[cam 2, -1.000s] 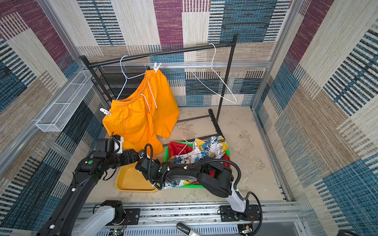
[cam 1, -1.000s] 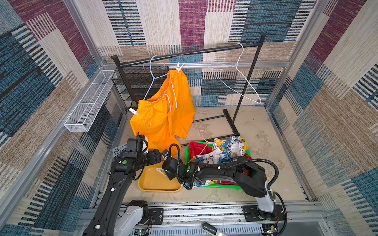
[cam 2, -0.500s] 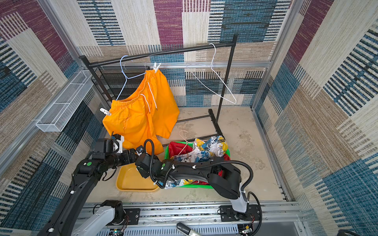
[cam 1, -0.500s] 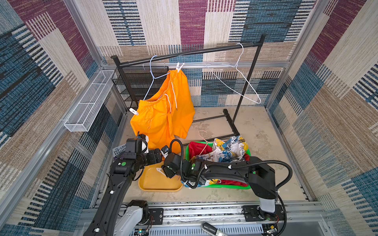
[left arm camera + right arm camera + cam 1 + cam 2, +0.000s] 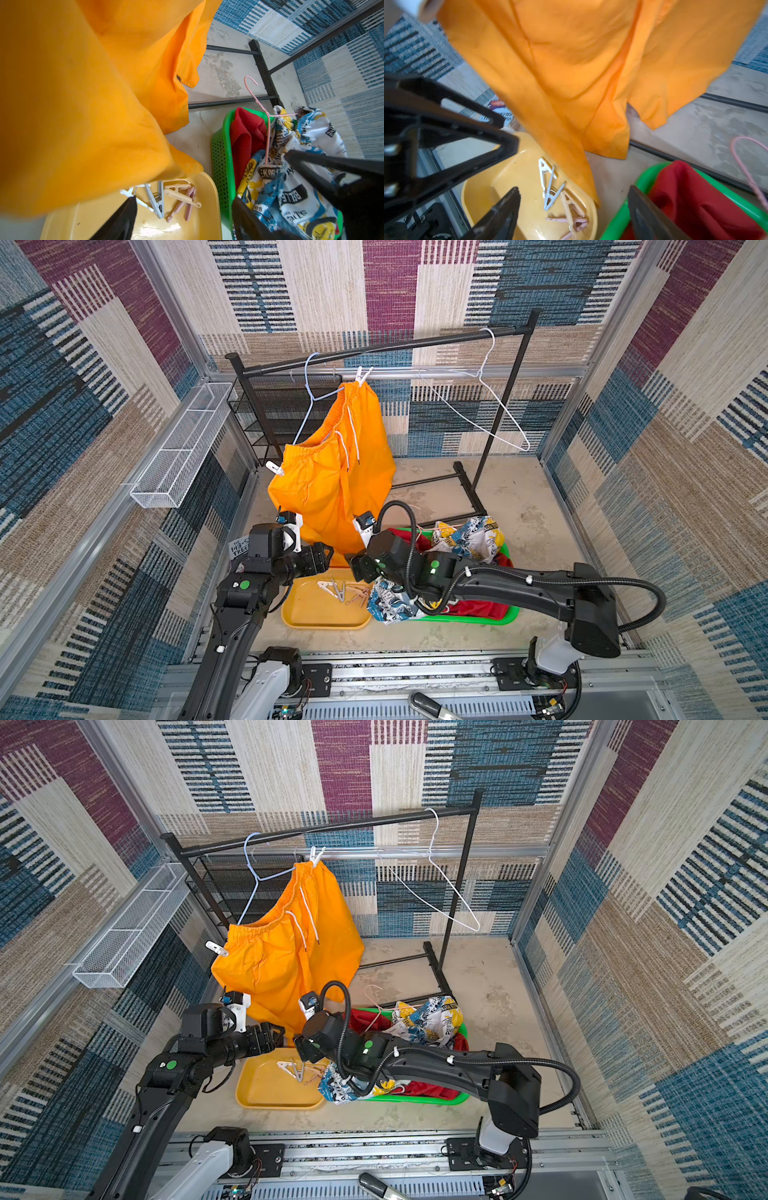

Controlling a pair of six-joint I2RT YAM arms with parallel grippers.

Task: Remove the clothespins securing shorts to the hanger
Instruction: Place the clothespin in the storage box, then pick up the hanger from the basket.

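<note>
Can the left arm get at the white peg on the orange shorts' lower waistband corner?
Probably yes: the peg sticks out sideways from the orange shorts, nothing covers it, and the open left claw hangs lower down.

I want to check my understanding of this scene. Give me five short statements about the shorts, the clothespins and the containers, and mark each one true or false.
1. The orange shorts hang from a hanger on the black rail. True.
2. The yellow tray is empty. False: several clothespins lie in it.
3. The red shorts lie in the green basket. True.
4. The right end effector grips a clothespin. False: its jaws stand apart and hold nothing.
5. The white hanger carries the printed shorts. False: it is bare; those shorts lie in the basket.
</note>
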